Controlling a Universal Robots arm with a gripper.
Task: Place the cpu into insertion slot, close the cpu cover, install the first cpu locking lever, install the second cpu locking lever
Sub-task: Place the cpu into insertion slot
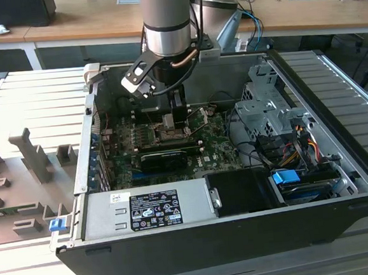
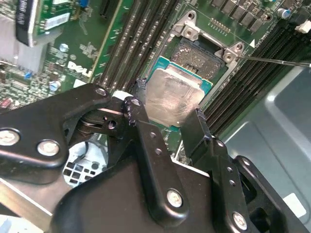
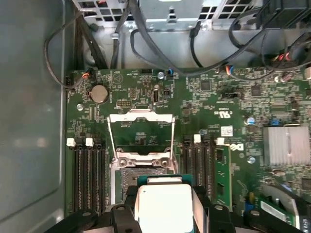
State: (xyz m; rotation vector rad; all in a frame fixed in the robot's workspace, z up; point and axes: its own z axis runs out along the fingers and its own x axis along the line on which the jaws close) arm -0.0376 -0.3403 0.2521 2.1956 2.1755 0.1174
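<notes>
Inside the open case (image 1: 243, 241) lying on the ribbed grey worktop (image 1: 34, 98), my arm (image 1: 169, 24) reaches straight down over the green board (image 1: 220, 155).

The pincer (image 2: 166, 110) is clamped on the cpu (image 2: 175, 94). One black finger (image 2: 138, 121) presses one edge and the other finger presses the opposite edge. The silvery face is up and a green rim shows around it.

In the second wrist view the cpu hangs over one edge of the slot (image 2: 197, 54). It is not seated: the dark pin field is mostly uncovered and the cpu overlaps only one side of it. I cannot tell whether the cpu touches the slot's rim.

In the first wrist view the cover (image 3: 141, 118) is swung up and open. Its silver frame stands on the far side of the slot from the cpu, and the board shows through its window.

Long black memory slots (image 3: 87, 174) flank the slot on both sides. A coin cell (image 3: 99, 93) sits on the board beyond the cover. A finned grey heatsink (image 3: 286, 145) is well off to one side.

In the exterior view a long black card (image 1: 163, 158) lies on the board just in front of the pincer. A silver power supply (image 1: 148, 210) fills the case's near corner on the exterior view's left.
</notes>
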